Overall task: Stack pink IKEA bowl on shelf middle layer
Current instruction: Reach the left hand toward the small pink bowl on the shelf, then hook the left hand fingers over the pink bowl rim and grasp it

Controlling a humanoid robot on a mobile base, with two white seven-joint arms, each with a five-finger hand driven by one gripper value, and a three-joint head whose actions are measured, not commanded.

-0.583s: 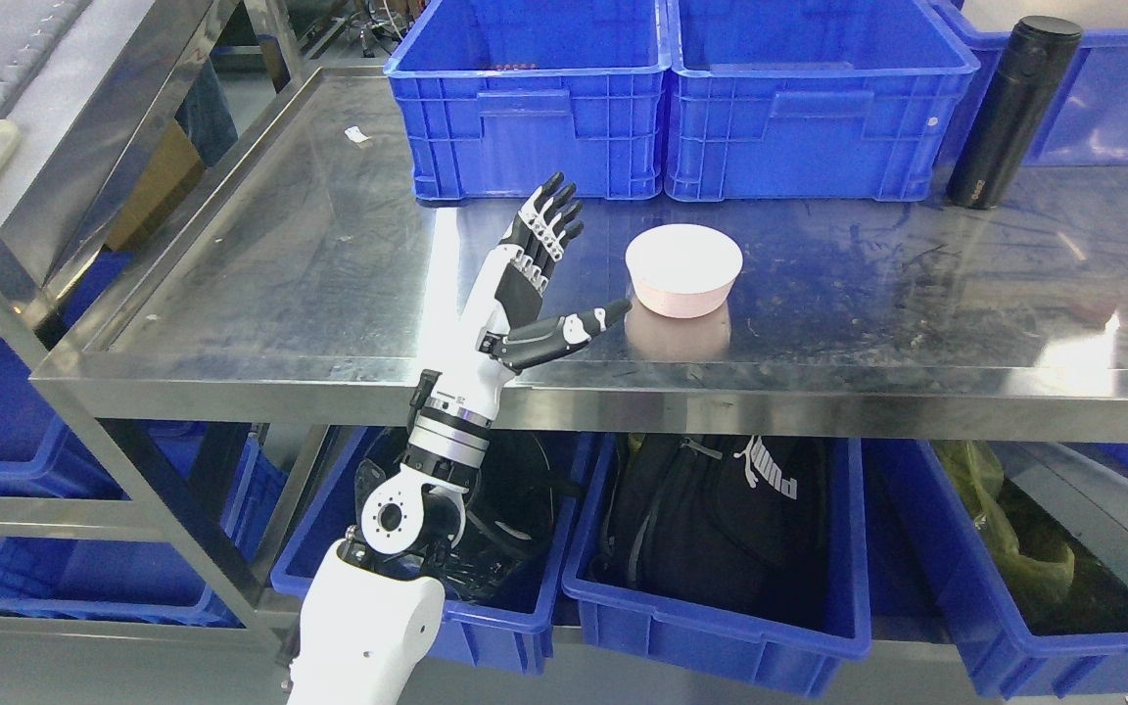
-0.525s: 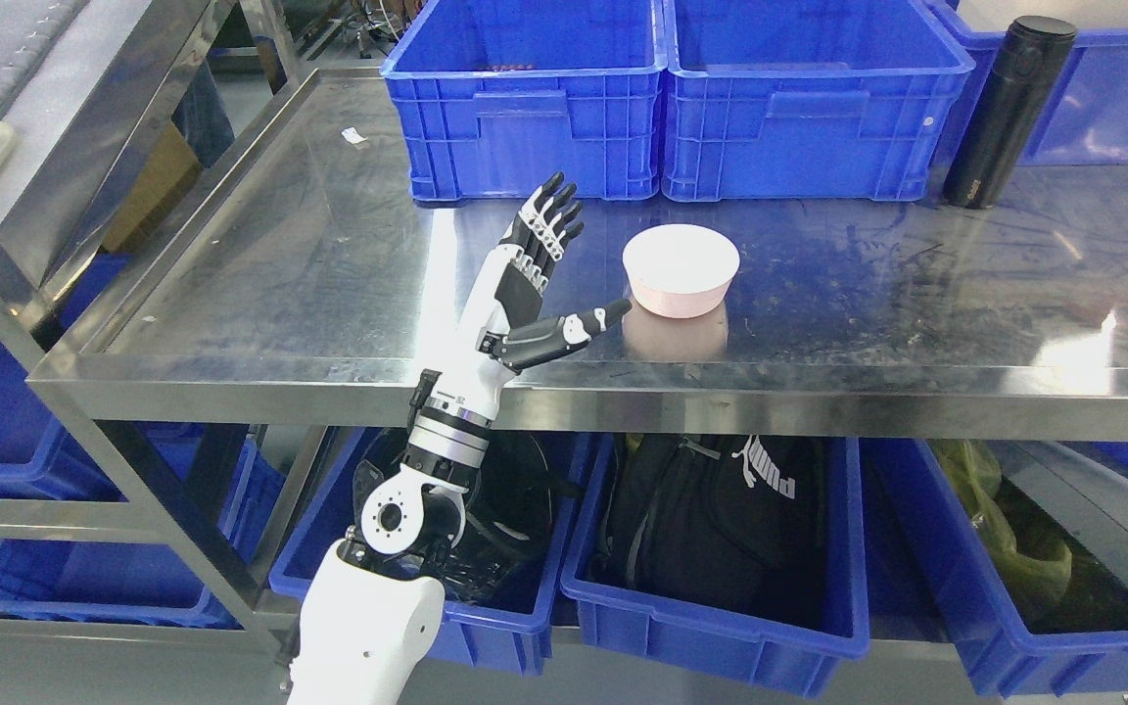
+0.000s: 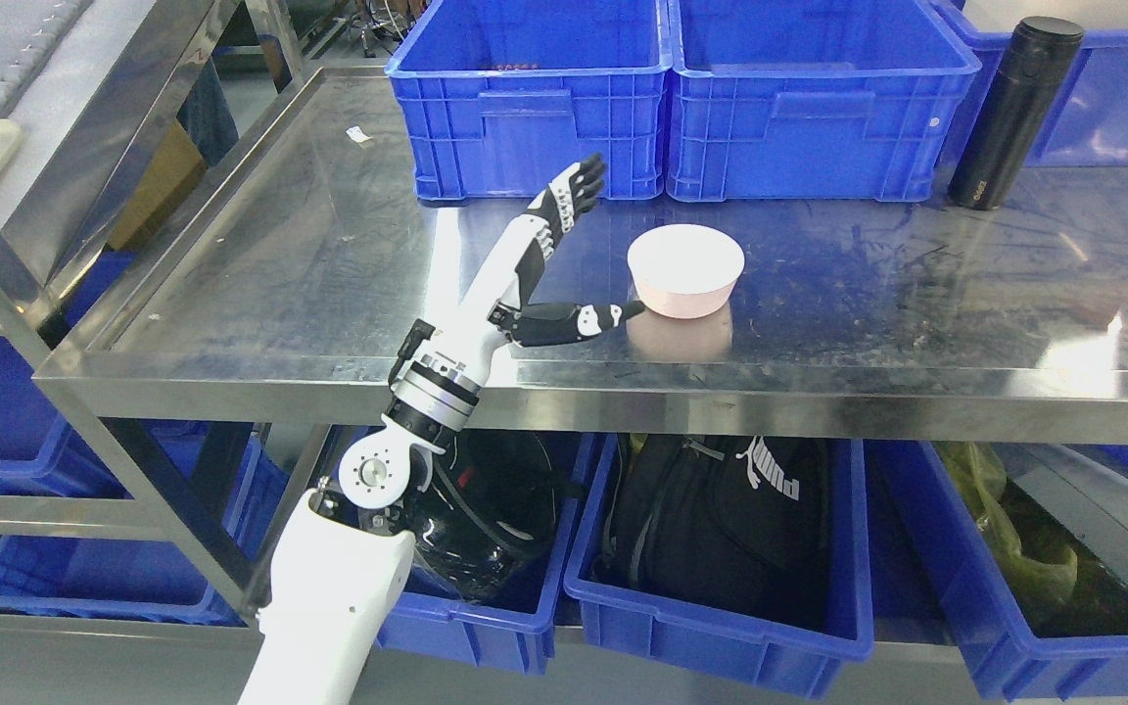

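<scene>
A pale pink bowl stands upright on the steel shelf surface, near its front middle. My left hand is just left of the bowl, open, with the fingers stretched up toward the back and the thumb pointing right. The thumb tip is in the air well above the shelf, not touching the bowl. The hand holds nothing. The right arm is out of view.
Two blue crates stand at the back of the shelf, with a black flask at the right. Below the shelf, blue bins hold black bags. A steel frame post runs along the left.
My left hand has leaned further forward and to the right. The fingers now reach higher toward the back crates. The thumb has dropped level.
</scene>
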